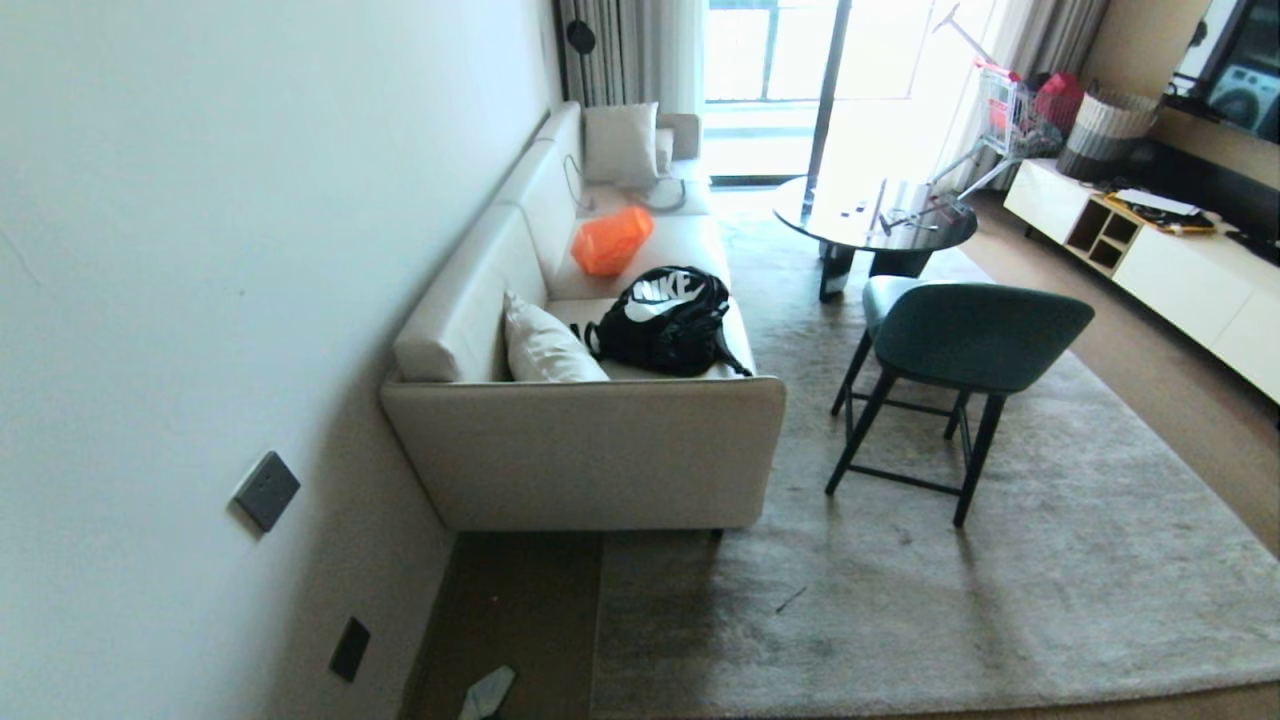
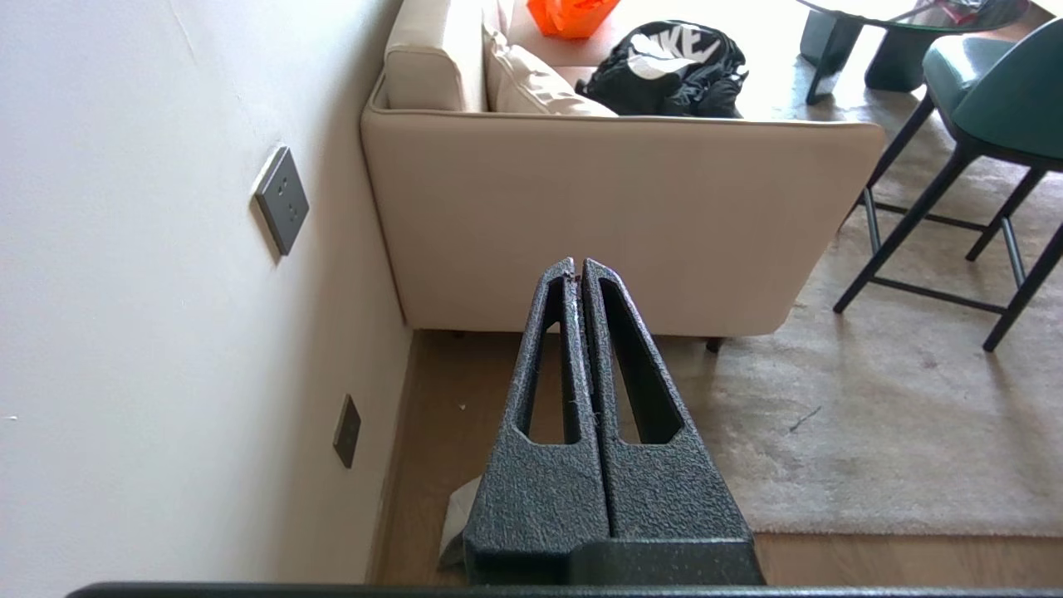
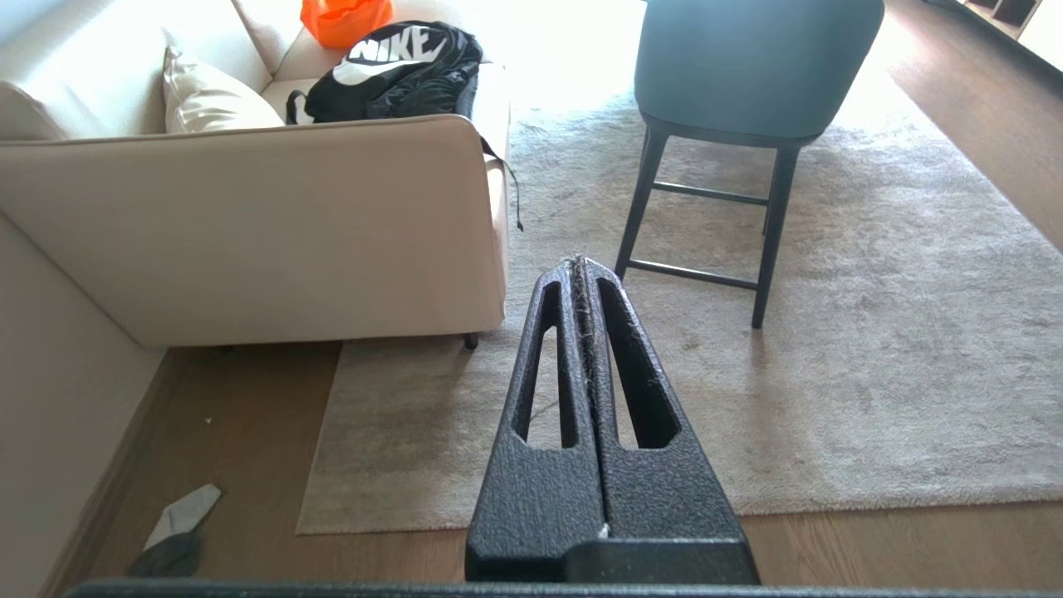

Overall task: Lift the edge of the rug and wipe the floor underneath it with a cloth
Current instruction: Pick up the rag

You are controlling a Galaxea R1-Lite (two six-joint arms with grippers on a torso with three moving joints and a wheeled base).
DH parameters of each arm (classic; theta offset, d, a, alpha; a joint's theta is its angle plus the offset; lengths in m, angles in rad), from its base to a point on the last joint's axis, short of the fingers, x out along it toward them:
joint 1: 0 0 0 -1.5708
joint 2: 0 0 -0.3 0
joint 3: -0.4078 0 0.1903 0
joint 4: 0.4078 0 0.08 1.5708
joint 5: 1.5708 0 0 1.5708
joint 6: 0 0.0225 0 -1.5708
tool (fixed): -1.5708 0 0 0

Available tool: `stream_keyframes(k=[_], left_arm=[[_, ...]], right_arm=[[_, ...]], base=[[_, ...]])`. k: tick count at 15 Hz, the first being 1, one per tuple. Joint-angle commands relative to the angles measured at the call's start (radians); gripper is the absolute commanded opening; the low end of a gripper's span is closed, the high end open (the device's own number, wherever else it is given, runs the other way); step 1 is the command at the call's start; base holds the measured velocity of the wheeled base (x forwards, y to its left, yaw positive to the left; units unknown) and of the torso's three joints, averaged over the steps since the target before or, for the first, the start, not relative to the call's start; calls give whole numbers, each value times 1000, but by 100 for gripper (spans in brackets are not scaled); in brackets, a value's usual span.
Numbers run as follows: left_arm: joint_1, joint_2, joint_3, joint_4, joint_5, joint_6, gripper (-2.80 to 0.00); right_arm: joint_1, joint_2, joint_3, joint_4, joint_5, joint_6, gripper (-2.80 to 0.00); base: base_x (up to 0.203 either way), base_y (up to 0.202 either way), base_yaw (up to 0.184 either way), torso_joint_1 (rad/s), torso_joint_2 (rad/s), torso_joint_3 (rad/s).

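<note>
**A:** What does the room look like from the head view?

**B:** A large pale grey-beige plush rug (image 1: 950, 560) fills the lower right of the frame, lying flat on brown wood-grain plank floor (image 1: 520, 610). The rug edge (image 3: 320, 440), a straight border ending in a corner, sits at the lower left of the right wrist view, just in front of a cream upholstered sofa (image 1: 600, 450). On the sofa rest a black backpack (image 1: 665, 320) and an orange bag (image 1: 610, 240). A teal chair with dark legs (image 1: 960, 340) stands on the rug, right of centre.

**B:** Where is the wiping cloth?

**A:** A small pale grey-green terry cloth (image 3: 178, 519) lies crumpled on the bare floor at the lower left of the right wrist view, close to the white wall (image 1: 200, 250), apart from the rug.

**B:** And the grippers?

**A:** The left gripper (image 2: 579, 264) has its black textured fingers pressed together, grasping nothing. The right gripper (image 3: 583, 262) is likewise clenched and empty. Both hang in the air, clear of the rug.
</note>
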Motion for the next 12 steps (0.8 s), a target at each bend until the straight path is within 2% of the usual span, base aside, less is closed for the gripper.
stream_keyframes(k=[1,12], left_arm=[[0,0,0,0,1,-1,-280],[0,0,0,0,1,-1,-280]], right_arm=[[0,1,0,0,0,0,-280],[0,1,0,0,0,0,-280]], base=[[0,0,0,0,0,0],[0,0,0,0,0,0]])
